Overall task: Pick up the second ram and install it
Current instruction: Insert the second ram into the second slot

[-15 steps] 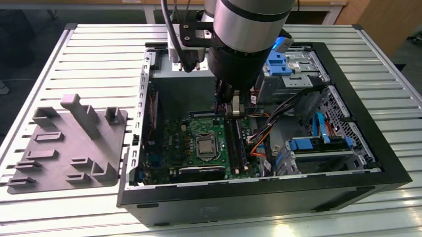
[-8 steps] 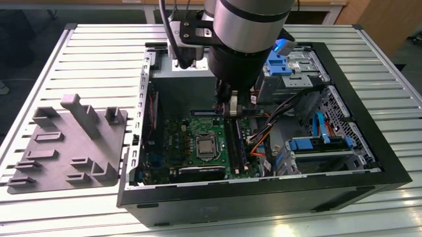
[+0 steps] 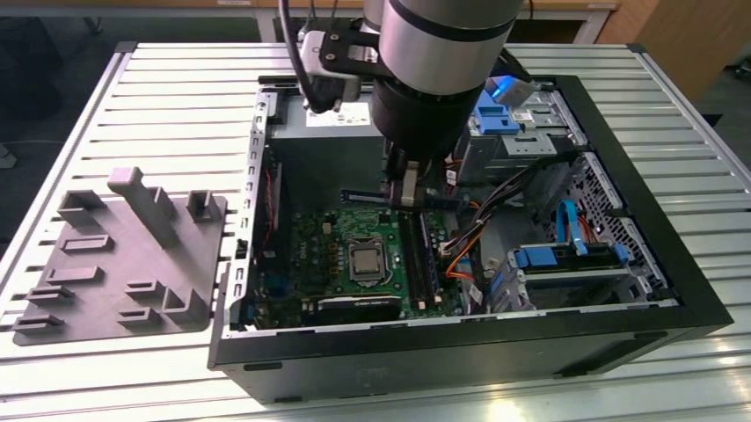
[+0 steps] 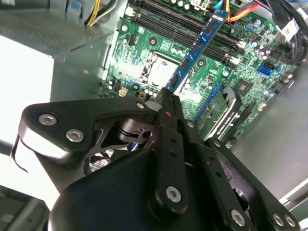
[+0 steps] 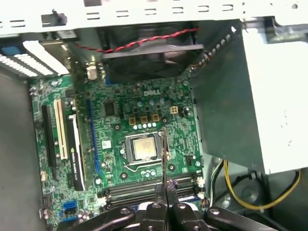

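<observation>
Second ram (image 4: 197, 47) is gripped by the closed tool (image 4: 166, 98) above the motherboard (image 5: 144, 110); pickup is done, seating in the memory sockets (image 5: 139, 188) is left.

Desk (image 3: 176, 97): pale metal top, built of parallel slats running across the exterior view.

Two items are seen lying directly on it. A gray fixture (image 3: 118, 264) is laid flat toward the exterior view's left, raised blocks and slots facing up. A black case (image 3: 470, 347) is laid on its side over the middle and the exterior view's right, open face up. The fixture is set just beside the case; contact between them cannot be told. Bare slats are seen around both.
</observation>
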You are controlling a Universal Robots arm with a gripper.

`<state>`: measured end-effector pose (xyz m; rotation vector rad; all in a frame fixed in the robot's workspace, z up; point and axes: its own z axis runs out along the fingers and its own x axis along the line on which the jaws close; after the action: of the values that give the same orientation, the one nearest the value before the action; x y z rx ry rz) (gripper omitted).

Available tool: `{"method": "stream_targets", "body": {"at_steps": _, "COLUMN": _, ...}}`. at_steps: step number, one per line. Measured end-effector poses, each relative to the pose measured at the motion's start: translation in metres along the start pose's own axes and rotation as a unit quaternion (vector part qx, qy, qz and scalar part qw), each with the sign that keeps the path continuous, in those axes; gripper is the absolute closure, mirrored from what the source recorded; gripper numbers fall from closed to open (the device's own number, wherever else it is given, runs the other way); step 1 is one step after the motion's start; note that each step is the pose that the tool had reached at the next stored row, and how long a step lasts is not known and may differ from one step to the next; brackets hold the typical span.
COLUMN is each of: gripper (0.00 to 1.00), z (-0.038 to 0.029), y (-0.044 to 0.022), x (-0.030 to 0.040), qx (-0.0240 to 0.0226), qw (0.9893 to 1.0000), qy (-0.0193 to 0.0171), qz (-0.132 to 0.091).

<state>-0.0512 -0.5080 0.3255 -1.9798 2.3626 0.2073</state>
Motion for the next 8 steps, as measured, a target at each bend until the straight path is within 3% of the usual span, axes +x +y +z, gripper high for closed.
{"method": "stream_targets", "body": {"at_steps": 4, "gripper": 0.88, "z": 0.0002, "y": 0.0, "x": 0.0, "qx": 0.0036, "qw": 0.9996, "qy": -0.002, "qz": 0.028}}
{"method": "stream_targets", "body": {"at_steps": 8, "gripper": 0.88, "z": 0.0004, "y": 0.0, "x": 0.0001, "qx": 0.0068, "qw": 0.9985, "qy": -0.0038, "qz": 0.054}}
